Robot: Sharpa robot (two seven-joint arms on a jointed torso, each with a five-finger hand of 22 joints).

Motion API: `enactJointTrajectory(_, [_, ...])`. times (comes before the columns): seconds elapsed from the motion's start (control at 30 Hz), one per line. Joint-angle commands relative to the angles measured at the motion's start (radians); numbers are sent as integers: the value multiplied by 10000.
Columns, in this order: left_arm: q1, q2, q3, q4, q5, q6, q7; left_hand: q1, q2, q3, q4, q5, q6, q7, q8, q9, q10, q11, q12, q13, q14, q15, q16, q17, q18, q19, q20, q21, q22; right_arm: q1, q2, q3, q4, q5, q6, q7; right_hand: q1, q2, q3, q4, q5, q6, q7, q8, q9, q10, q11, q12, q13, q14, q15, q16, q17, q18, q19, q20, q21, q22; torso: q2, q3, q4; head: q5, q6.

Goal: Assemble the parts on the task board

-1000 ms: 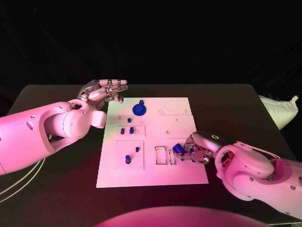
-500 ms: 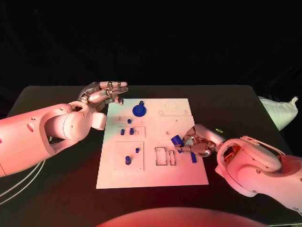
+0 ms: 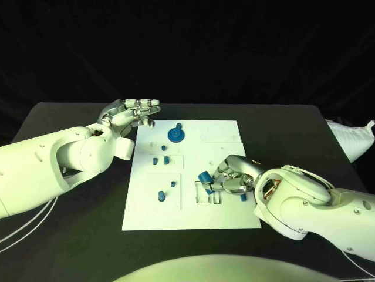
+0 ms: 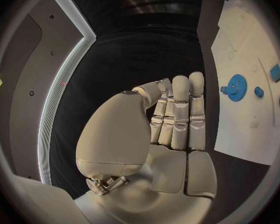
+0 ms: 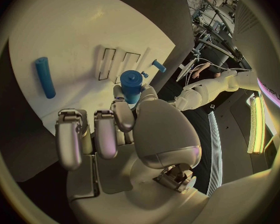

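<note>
The white task board (image 3: 221,220) lies in the middle of the black table. My right hand (image 3: 231,180) hovers over its near right part and pinches a short blue cylinder part (image 3: 206,176) (image 5: 132,84) just above the rectangular slots (image 3: 202,194) (image 5: 118,64). A blue rod (image 3: 242,197) (image 5: 45,77) lies flat on the board beside that hand. My left hand (image 3: 133,111) (image 4: 172,127) is raised at the board's far left corner, fingers stretched out, holding nothing. A blue gear (image 3: 177,136) (image 4: 236,87) stands on the far part of the board.
Small blue pegs (image 3: 161,160) stand in the left middle recess and two more (image 3: 162,195) in the near left recess. A white object (image 3: 353,138) sits at the table's right edge. Bare black table (image 3: 68,235) surrounds the board.
My right hand has carried the blue cylinder part leftward, from beside the slots to above them. The blue rod now lies uncovered to its right. The left hand has stayed put.
</note>
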Motion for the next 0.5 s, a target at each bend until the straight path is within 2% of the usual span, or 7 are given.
enactJointTrajectory(0.03, [0, 10, 8, 40, -23, 167, 55, -106, 12, -63, -5, 13, -58, -5, 42, -13, -85, 5, 38, -16, -61, 27, 46, -13, 192, -46, 13, -60, -15, -4, 69, -33, -50, 293, 1025, -106, -143, 53, -69, 14, 51, 115, -8, -53, 9, 174, -202, 24, 12, 657, -77, 7, 435, -131, 199, -58, -17, 1625, 8, 1, 14, -15, -24])
enactJointTrajectory(0.33, [0, 5, 9, 43, -23, 172, 51, -106, 12, -63, -5, 13, -58, -5, 42, -13, -85, 5, 38, -16, -61, 27, 46, -13, 192, -46, 13, -60, -15, -7, 184, -78, -125, 327, 1423, -133, -202, 105, -98, 9, 34, 159, -25, -43, 32, 167, -216, -17, -5, 655, -87, 3, 431, -131, 198, -64, -18, 1625, -2, 8, 12, -4, -48])
enactJointTrajectory(0.5, [0, 10, 9, 35, -23, 176, 49, -113, 15, -69, -9, 14, -62, -9, 46, -12, -96, 4, 47, -18, -66, 29, 50, -17, 194, -49, 16, -66, -20, -7, 218, -82, -185, 247, 1476, -157, -301, 216, -136, 12, -44, 207, -44, -42, 66, 125, -231, -162, -93, 633, -100, -57, 331, -113, 146, -75, -67, 1565, 9, 8, 14, -1, -52])
